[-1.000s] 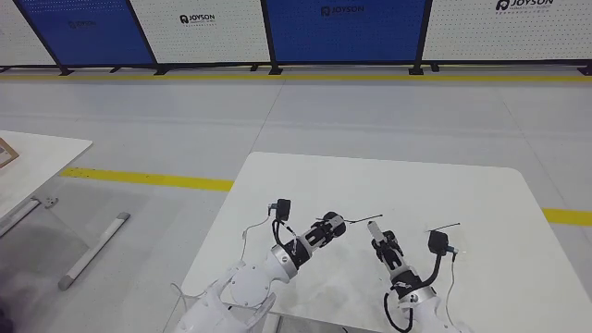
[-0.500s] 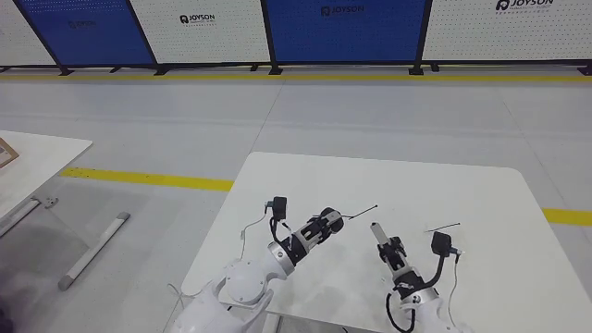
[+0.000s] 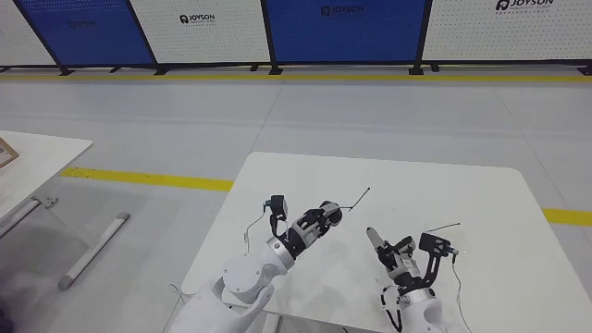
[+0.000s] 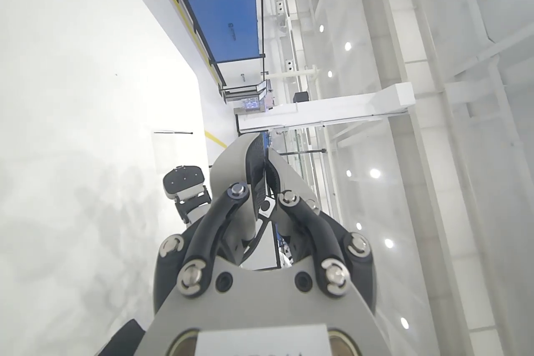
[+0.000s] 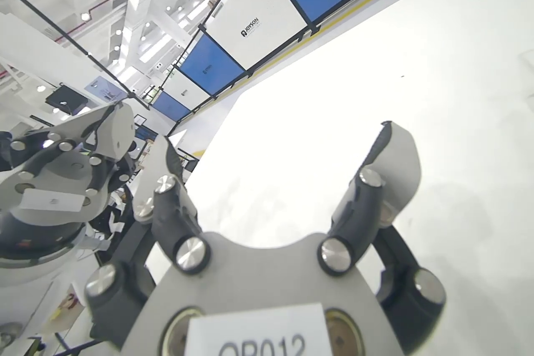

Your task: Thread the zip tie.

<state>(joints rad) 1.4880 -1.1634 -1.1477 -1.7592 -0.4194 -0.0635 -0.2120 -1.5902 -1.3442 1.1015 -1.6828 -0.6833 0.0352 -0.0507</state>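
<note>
A thin black zip tie [image 3: 357,198] sticks out from my left gripper [image 3: 330,211], which is shut on one end; the free end slants up and away over the white table [image 3: 444,185]. Seen from the left wrist, that gripper [image 4: 263,145] has its fingers pressed together. My right gripper [image 3: 387,240] sits a short way to the right, nearer the front edge. It is open, and from the right wrist [image 5: 275,136] nothing lies between its fingers. A second black zip tie [image 3: 442,228] [image 4: 173,132] lies flat on the table beside the right wrist.
The left gripper [image 5: 62,170] shows at the side of the right wrist view. The table's far half is bare white surface. Beyond it are grey floor, a yellow line [image 3: 139,178], blue and white partition panels [image 3: 342,14], and another table's corner [image 3: 37,162].
The left gripper has shifted slightly and swung the zip tie's free end from pointing right to slanting up and away. The right arm has drawn back toward the front edge and turned its wrist.
</note>
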